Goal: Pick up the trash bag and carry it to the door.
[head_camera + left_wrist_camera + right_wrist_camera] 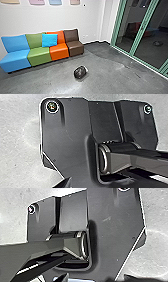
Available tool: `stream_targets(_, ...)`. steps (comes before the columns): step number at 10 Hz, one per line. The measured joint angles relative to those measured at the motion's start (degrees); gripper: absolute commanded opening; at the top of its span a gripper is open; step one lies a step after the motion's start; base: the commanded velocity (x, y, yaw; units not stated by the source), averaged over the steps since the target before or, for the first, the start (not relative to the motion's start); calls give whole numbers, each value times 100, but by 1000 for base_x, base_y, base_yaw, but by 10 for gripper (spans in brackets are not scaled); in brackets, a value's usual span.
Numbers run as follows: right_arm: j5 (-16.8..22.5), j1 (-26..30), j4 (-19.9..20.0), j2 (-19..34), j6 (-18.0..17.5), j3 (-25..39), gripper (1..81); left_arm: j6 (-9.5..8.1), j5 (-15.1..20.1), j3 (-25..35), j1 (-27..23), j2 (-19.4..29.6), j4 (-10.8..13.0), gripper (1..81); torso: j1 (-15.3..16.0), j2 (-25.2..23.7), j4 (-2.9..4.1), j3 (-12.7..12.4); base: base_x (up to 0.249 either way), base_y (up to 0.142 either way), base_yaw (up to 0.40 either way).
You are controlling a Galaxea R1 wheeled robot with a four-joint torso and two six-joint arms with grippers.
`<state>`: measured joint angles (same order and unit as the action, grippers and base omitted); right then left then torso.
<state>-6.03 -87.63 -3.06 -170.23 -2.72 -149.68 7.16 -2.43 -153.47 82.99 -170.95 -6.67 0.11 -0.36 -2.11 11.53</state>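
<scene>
A small black trash bag point(80, 72) lies on the grey floor in the head view, a little below the middle of the picture, with a whitish patch at its right side. Around it is bare floor, and nothing touches it. Green-framed glass doors point(132, 40) stand at the right of the head view. Both wrist views look down past the robot's own dark plate and jointed bar to pale floor. How either gripper stands cannot be made out.
A row of low seats, blue point(16, 60), green, orange and brown point(75, 47), runs along the white wall at the left. A bright blue cushion point(49, 40) leans on it. Grey floor point(110, 80) stretches between the seats and the glass doors.
</scene>
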Motion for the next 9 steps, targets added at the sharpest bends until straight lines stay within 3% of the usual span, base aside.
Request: stream_targets(9,2,0,0,-2,0,1,811,0,-5,0,-15,0,0,811,-2,0,0,0,166,0,0)
